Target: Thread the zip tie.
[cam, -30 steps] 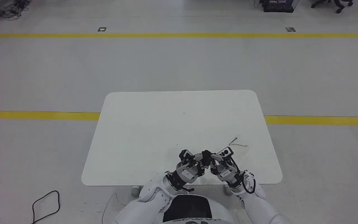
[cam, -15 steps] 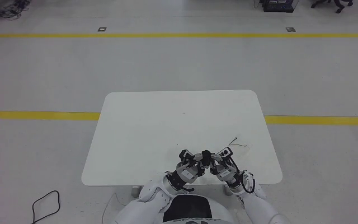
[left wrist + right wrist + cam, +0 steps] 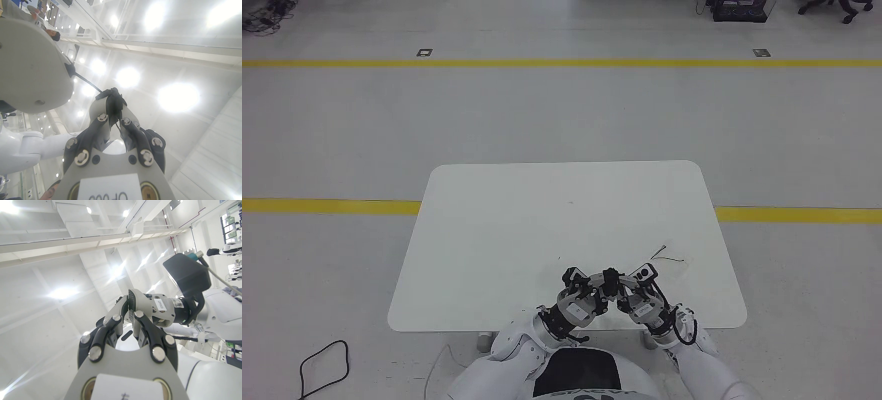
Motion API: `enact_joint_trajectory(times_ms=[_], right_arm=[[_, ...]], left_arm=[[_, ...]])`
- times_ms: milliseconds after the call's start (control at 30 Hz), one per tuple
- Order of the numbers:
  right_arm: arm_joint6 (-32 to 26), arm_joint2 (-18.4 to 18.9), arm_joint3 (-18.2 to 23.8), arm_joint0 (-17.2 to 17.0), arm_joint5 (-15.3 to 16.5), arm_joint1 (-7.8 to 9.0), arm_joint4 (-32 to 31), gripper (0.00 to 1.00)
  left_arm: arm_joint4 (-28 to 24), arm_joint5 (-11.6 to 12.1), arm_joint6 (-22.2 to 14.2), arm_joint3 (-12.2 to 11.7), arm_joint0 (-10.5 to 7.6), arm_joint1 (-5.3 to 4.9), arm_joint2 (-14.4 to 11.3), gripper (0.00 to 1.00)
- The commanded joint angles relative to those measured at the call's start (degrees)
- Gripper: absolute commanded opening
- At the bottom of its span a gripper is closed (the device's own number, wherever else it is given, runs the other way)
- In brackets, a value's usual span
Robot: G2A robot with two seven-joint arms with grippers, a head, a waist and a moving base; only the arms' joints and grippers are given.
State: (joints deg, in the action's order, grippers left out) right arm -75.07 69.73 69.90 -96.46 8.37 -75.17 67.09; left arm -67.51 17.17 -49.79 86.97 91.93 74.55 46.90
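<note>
The zip tie (image 3: 87, 82) is a thin black strap. In the left wrist view my left gripper (image 3: 113, 106) is shut on one dark bunched end of it. From there the strap runs straight to the black pad on the edge of a large grey finger (image 3: 34, 66) of the other gripper. My right gripper (image 3: 128, 303) has its ribbed pads pressed together, and the strap itself is hidden between them. Just behind those tips is the left gripper's body (image 3: 160, 308). In the top view both arms meet tip to tip above the white table (image 3: 492, 250), near its front edge.
A thin dark strand (image 3: 668, 256) lies on the table just beyond the arms, toward the right edge. The bare tabletop stretches away to the left and the back. Grey floor with yellow lines (image 3: 332, 206) surrounds the table.
</note>
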Motion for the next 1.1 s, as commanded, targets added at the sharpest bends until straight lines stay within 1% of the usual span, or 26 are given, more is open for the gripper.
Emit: enact_joint_trajectory(times_ms=[0,1067], right_arm=[[0.0,0.0,-0.1,0.0,0.0,0.01,0.0,0.00],[0.4,-0.6,-0.8,0.4,-0.3,0.13,-0.6,0.00]], left_arm=[[0.0,0.0,0.0,0.0,0.00,0.00,0.0,0.00],[0.0,0.0,0.0,0.0,0.00,0.00,0.0,0.00]])
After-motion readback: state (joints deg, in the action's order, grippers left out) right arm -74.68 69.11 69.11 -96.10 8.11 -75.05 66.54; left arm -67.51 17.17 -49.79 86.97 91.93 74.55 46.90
